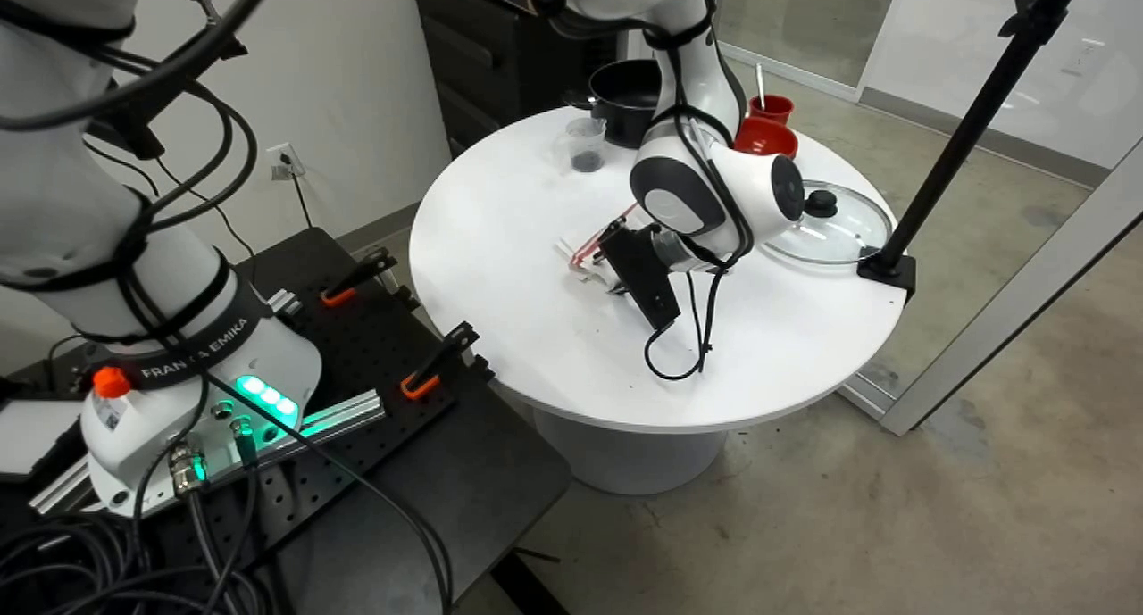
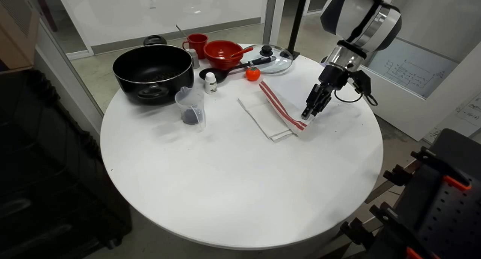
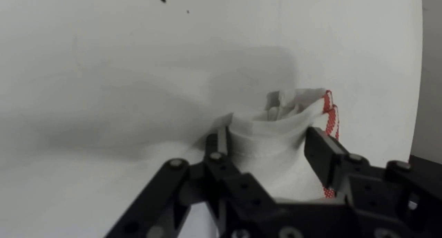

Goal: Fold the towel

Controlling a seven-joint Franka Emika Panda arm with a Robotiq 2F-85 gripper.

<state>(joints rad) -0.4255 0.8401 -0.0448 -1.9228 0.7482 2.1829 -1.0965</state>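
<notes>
White worktop point(image 2: 225, 184) carries the towel point(image 2: 278, 105), lying mostly toward the pot point(image 2: 129, 87) from the fingers point(image 3: 319, 153), which stand apart, its folds between them.

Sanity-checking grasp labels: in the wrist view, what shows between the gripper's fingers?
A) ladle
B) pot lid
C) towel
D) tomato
C: the wrist view shows the towel, white cloth with red striping near its edge, between the fingers, which stand apart.
</notes>
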